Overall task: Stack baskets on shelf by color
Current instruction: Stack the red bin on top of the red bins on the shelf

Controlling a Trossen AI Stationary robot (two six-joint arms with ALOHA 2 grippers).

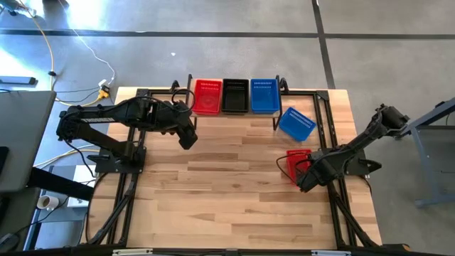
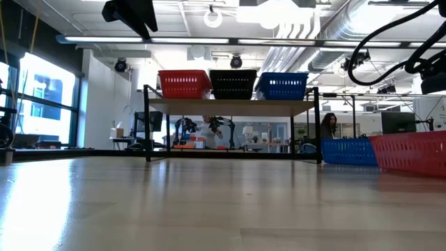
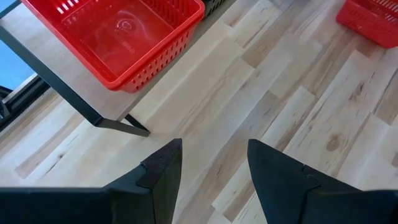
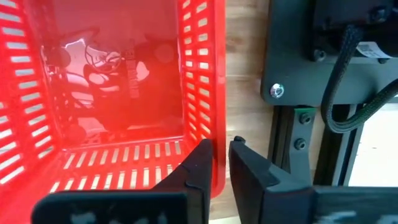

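Note:
The shelf (image 1: 234, 114) stands at the table's far side and carries a red basket (image 1: 207, 96), a black basket (image 1: 235, 95) and a blue basket (image 1: 264, 95) side by side. Whether more are nested in them I cannot tell. A loose blue basket (image 1: 296, 122) lies on the table to the right of the shelf. Nearer, a red basket (image 1: 297, 162) sits at my right gripper (image 1: 306, 179), which is shut on it. My left gripper (image 1: 188, 140) hangs open above bare table, near the shelf's red basket (image 3: 118, 37). My right gripper (image 4: 219, 149) pinches the red basket's right-hand wall (image 4: 214, 118) close to its near corner, one finger inside the basket and one outside. The fingers come from above, slanting in from the table's right. In the low view the basket (image 2: 411, 152) looks slightly tilted, low over the table.
Black frame rails (image 1: 334, 192) run along the table's right side under my right arm, close to the held basket. The shelf's thin black legs (image 3: 93, 115) stand near my left gripper. Bare wood (image 1: 227, 192) spreads over the table's middle and near half.

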